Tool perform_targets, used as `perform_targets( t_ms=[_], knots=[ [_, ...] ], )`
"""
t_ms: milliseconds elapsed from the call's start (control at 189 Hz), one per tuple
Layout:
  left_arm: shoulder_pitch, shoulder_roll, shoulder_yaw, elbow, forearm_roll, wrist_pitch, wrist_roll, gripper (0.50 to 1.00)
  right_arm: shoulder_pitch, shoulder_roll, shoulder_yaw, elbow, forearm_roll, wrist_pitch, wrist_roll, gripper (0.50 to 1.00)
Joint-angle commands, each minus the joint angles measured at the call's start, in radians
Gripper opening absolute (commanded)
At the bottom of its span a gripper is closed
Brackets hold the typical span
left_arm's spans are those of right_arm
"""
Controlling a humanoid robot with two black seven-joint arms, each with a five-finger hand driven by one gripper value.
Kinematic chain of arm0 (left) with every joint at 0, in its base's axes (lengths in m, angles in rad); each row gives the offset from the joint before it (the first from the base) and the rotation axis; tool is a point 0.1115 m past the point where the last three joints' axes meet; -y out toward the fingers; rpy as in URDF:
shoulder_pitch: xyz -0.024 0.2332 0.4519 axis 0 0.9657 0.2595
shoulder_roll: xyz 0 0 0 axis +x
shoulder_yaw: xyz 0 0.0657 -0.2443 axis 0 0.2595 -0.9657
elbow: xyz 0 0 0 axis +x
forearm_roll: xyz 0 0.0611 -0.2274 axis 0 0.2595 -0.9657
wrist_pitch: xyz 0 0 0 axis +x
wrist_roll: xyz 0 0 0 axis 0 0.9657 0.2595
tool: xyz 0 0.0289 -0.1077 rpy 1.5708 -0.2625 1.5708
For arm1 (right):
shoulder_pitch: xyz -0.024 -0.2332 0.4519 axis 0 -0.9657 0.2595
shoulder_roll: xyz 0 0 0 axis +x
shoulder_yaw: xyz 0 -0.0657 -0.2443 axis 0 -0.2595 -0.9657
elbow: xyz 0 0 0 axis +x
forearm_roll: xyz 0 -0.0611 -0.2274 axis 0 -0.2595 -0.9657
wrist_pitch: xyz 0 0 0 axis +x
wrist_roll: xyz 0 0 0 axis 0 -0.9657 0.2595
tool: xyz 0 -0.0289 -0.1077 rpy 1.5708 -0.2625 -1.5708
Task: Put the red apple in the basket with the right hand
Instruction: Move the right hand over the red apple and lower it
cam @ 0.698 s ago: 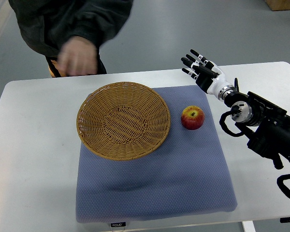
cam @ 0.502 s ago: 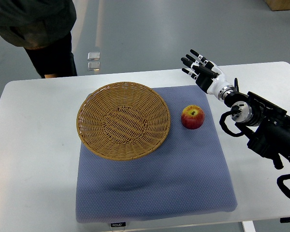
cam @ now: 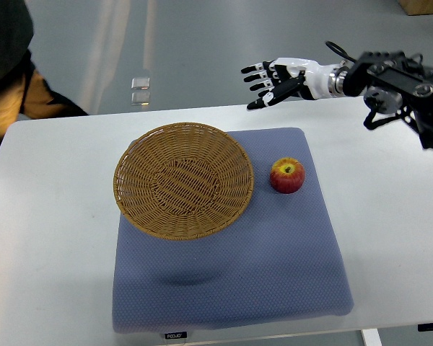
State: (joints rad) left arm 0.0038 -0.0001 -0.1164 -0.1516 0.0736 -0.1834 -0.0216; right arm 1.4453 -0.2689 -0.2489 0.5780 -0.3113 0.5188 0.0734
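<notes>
A red apple (cam: 287,175) sits upright on the blue mat (cam: 231,274), just right of the wicker basket (cam: 182,179). The basket is round and holds nothing. My right hand (cam: 268,81) comes in from the upper right and hovers above the table's far edge, behind and above the apple. Its fingers are spread and hold nothing. The left arm does not show.
The mat lies on a white table (cam: 50,238). A person in dark clothes (cam: 7,50) stands at the far left corner, beyond the table's edge. A small shiny object (cam: 140,89) lies on the floor behind the table.
My right arm has lifted and swung up and left, the hand now higher over the far edge. The person has moved away to the left. Apple and basket have not moved.
</notes>
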Motion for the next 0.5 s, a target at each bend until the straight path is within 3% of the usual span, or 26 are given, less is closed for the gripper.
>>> perform_targets(
  t_ms=[0,74,122,127,196,391,397,497],
  knots=[
    [-0.001,0.000,0.001,-0.014,0.000,0.001,0.002,1.000,0.256,-0.020,-0.326,0.149,-0.069,0.083,-0.030,0.926],
    [-0.001,0.000,0.001,-0.019,0.000,0.001,0.000,1.000,0.437,0.002,-0.484,0.307,-0.092,0.092,-0.064,0.926],
    [-0.001,0.000,0.001,-0.019,0.000,0.001,0.000,1.000,0.437,0.002,-0.484,0.307,-0.092,0.092,-0.064,0.926],
    [-0.001,0.000,0.000,-0.019,0.000,-0.001,0.000,1.000,0.510,0.034,-0.534,0.392,-0.097,0.090,-0.092,0.926],
    [-0.001,0.000,-0.002,-0.019,0.000,0.001,0.002,1.000,0.555,0.066,-0.563,0.453,-0.095,0.083,-0.127,0.924],
    [-0.001,0.000,-0.002,-0.017,-0.001,0.001,0.000,1.000,0.546,0.106,-0.563,0.479,-0.051,0.047,-0.175,0.924],
    [-0.001,0.000,-0.003,-0.017,-0.001,0.001,0.000,1.000,0.523,0.111,-0.564,0.479,-0.008,0.015,-0.176,0.924],
    [-0.001,0.000,-0.003,-0.016,-0.001,0.001,0.002,1.000,0.478,0.112,-0.566,0.479,0.046,-0.056,-0.178,0.921]
  ],
)
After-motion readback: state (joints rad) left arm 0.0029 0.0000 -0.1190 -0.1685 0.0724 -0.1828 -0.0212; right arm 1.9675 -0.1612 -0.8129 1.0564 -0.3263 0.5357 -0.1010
